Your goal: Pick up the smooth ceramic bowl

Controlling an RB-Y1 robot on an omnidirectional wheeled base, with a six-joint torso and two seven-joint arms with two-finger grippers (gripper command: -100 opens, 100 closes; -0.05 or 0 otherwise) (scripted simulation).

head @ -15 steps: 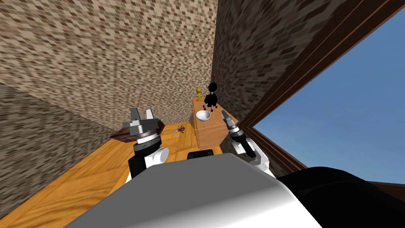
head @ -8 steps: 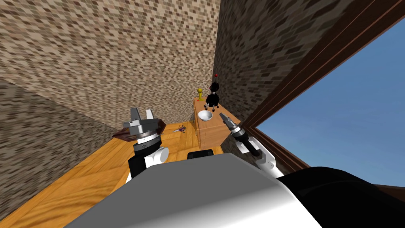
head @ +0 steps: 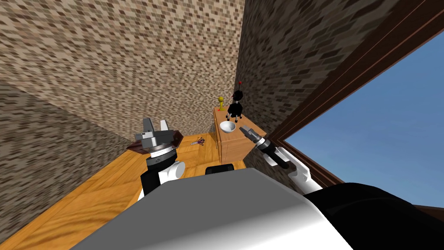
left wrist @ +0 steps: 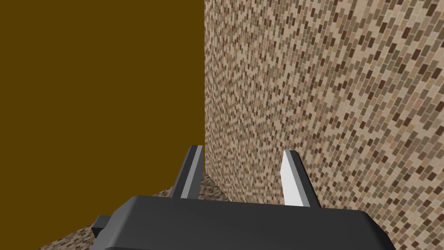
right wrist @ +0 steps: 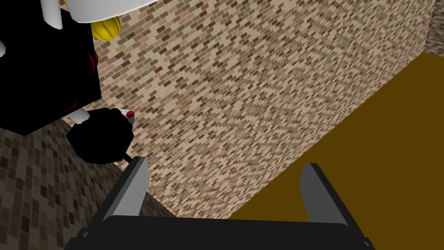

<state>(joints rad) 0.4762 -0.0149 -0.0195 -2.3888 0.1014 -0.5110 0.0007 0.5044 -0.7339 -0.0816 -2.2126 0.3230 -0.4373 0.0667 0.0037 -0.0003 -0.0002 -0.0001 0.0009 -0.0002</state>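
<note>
A white bowl (head: 227,126) sits near the front edge of a small wooden cabinet (head: 236,145) in the room's corner. My right gripper (head: 244,129) hovers just to the bowl's right, at about its height, fingers wide open with nothing between them. In the right wrist view that gripper (right wrist: 225,184) points past the bowl, whose white rim (right wrist: 104,3) shows off to the side of the fingers. My left gripper (head: 156,126) is raised over the floor, well left of the cabinet. The left wrist view shows its fingers (left wrist: 291,175) apart and empty.
A black toy figure (head: 236,109) and a small yellow figurine (head: 221,103) stand behind the bowl on the cabinet; the black figure (right wrist: 43,65) is close to my right hand. A dark brown object (head: 141,146) and a small purple item (head: 199,140) lie on the wooden floor. A large window (head: 381,130) is at right.
My right arm has stretched forward and its gripper has drawn closer to the bowl's right side. The head view has swung slightly. The left arm has stayed still.
</note>
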